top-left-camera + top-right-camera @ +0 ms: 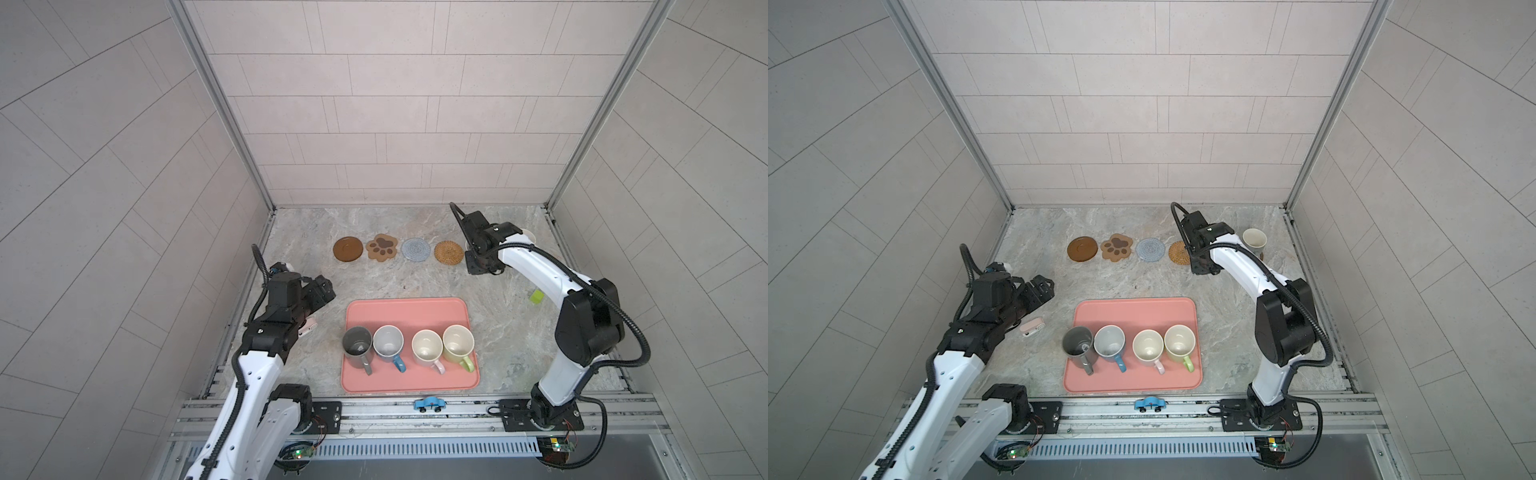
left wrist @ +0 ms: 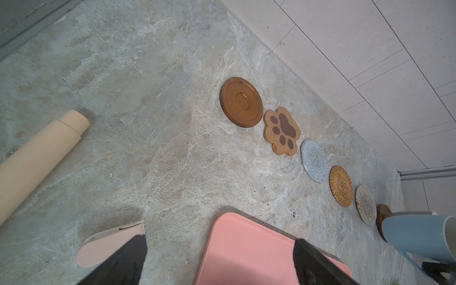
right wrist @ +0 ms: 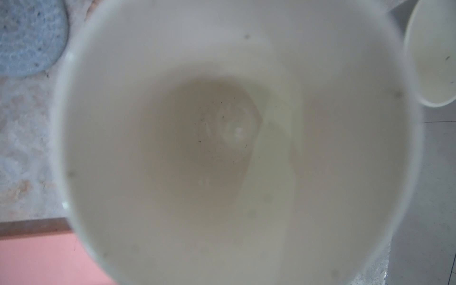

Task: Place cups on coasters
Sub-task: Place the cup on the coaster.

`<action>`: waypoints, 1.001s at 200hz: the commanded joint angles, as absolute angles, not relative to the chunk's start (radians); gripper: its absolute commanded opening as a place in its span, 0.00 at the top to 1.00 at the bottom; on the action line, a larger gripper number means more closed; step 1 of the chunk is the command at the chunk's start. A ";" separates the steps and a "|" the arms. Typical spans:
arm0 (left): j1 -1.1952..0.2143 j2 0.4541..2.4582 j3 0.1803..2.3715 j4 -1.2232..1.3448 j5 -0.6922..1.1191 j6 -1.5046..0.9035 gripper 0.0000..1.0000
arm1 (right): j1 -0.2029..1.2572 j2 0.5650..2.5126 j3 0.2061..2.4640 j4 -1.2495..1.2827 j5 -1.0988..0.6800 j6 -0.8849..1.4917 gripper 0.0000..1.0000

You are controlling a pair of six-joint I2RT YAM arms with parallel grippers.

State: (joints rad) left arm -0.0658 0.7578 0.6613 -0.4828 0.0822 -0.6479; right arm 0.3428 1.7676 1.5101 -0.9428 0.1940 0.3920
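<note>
Surface (image 1: 415,286): marbled grey slab, carrying all items.
Coasters: six are lying in a row along the far edge. From the L side: wooden disc (image 1: 348,249), paw-print mat (image 1: 382,247), knit round (image 1: 415,249), rattan round (image 1: 449,252), clear patterned round (image 2: 366,204), second wooden disc (image 2: 382,212).
Tray (image 1: 407,307): pink, lying by the front edge, approx. ctr.
Mugs on tray: dark grey mug (image 1: 356,343), tray blue mug (image 1: 388,341), pink mug (image 1: 427,347) and green mug (image 1: 458,343) are standing upright in a row, handles pointing toward the front edge.
Grey-brown mug (image 1: 1254,241): standing upright on the second wooden disc, near the far R corner.
R tool (image 1: 480,266): jaws closed, gripping the second blue mug (image 2: 417,234), whose cream interior is filling the R wrist view. The mug is sitting upright at the clear patterned round; contact w/ it cannot be told.
L tool (image 2: 219,259): jaws gaping fully, holding nothing, hovering beside the tray's far L corner.
Misc.: pink gadget (image 1: 1032,328) lying btwn. the L edge and the tray; cream cylinder (image 2: 37,158) lying near the L edge; green block (image 1: 537,296) sitting near the R edge.
</note>
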 commanded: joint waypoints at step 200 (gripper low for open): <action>-0.067 0.701 0.654 -0.520 0.061 -0.650 0.00 | 0.125 1.996 1.701 -0.800 0.021 0.245 1.00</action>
State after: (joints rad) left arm -0.0658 0.7132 0.6613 -0.5083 0.0780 -0.6476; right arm 0.1432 2.0090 1.6855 -0.8360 0.0368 0.2874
